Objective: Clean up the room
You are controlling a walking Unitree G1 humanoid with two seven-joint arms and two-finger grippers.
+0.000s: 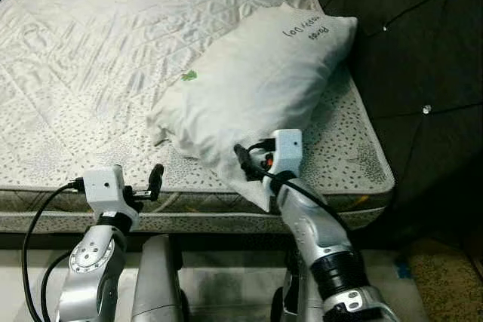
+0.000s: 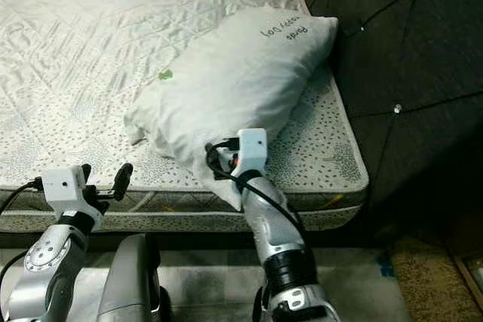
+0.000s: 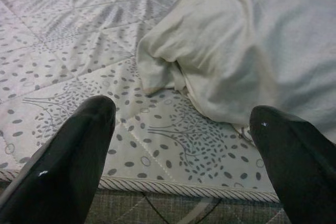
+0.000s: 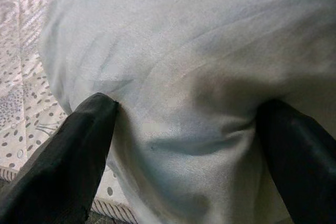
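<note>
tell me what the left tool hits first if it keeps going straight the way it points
Probably the bunched corner of the pillow; the left tool hovers open over the mattress edge, though depth is unclear.

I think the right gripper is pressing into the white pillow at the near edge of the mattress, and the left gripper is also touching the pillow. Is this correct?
Not fully. The left gripper is open and apart from the white pillow, over the near edge of the mattress, as the left wrist view shows. The right gripper does press into the pillow.
</note>
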